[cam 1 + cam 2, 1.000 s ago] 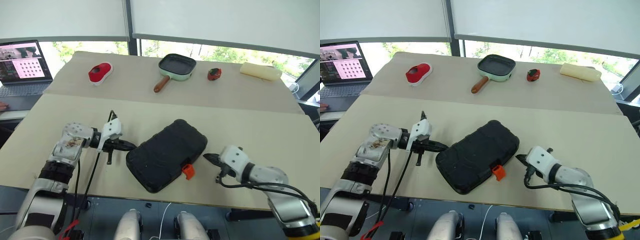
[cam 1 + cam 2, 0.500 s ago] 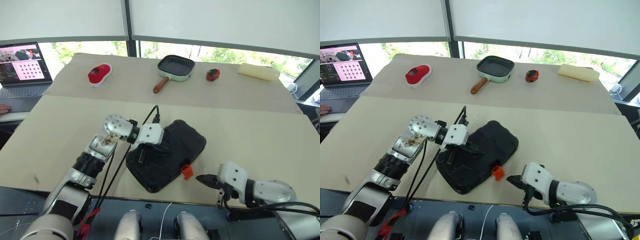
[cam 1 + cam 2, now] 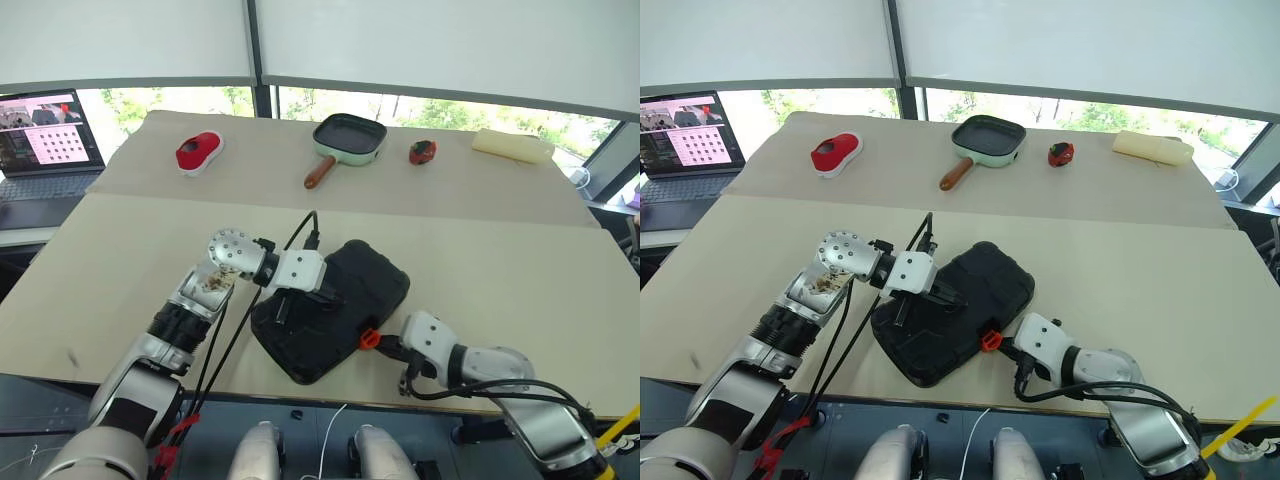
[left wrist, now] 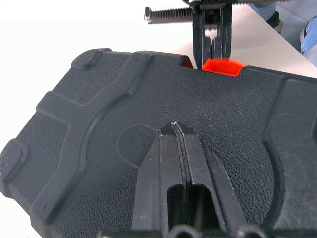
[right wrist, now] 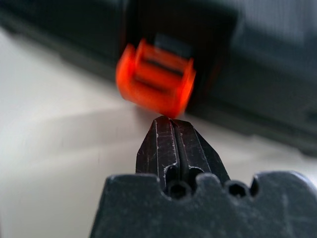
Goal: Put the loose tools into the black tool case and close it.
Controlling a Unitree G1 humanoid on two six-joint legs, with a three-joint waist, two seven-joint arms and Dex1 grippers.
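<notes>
Beige cloth covers the worktop [image 3: 120, 240] that you see in front of the windows. On its near part lies the case [image 3: 335, 320], closed, set diagonally, with its textured shell up and the orange latch [image 3: 369, 338] on the edge that faces you.

Your left gripper [image 4: 174, 130] has its fingers pressed together, with nothing between them, and they lie on top of the case, near its middle. Your right gripper [image 5: 171, 120] also has its fingers pressed together and empty. Their tip is just in front of the latch, very near; from the blurred wrist view you cannot tell if it touches. In the left wrist view you see the right gripper again beyond the far edge of the case, standing right behind the latch.

At the far side of the worktop, well apart from the case, you have a red object [image 3: 199, 151], a green pan [image 3: 349, 139] with wooden handle, a small red-and-black thing [image 3: 422, 152] and a pale roll [image 3: 512, 146]. A laptop [image 3: 40, 130] stands open beside the worktop at the left.
</notes>
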